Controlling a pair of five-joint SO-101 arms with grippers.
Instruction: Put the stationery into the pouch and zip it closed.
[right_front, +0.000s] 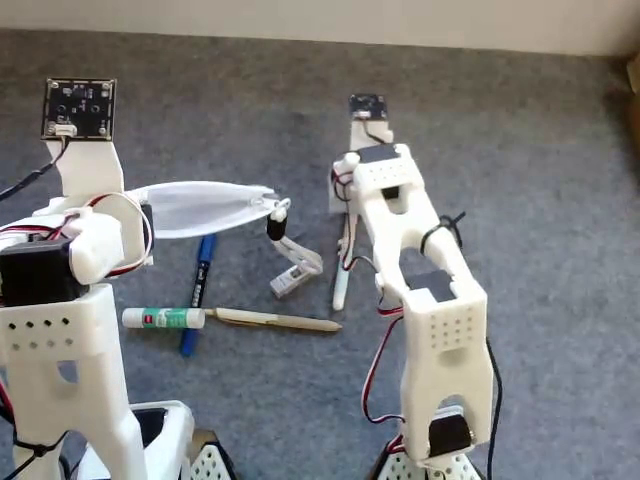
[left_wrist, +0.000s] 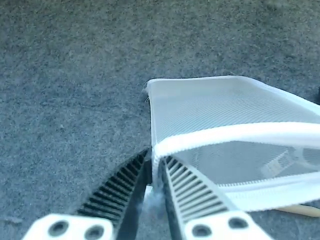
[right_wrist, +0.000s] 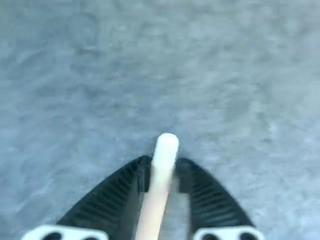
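Observation:
The white mesh pouch (right_front: 205, 208) hangs above the grey carpet with its mouth toward the middle. My left gripper (left_wrist: 156, 161) is shut on the pouch (left_wrist: 220, 112) at one end of the zip rim, holding that edge up. My right gripper (right_wrist: 162, 169) is closing on a white pen (right_wrist: 164, 150), which in the high view lies under the right arm as the white pen (right_front: 340, 285). On the carpet lie a blue pen (right_front: 199, 290), a glue stick (right_front: 165, 318) and a beige pen (right_front: 275, 320), near the pouch's mouth.
A small white item with a black end (right_front: 292, 262) lies between the pouch and the right arm. The left arm's body (right_front: 60, 300) stands over the near left. Open carpet stretches at the back and to the right.

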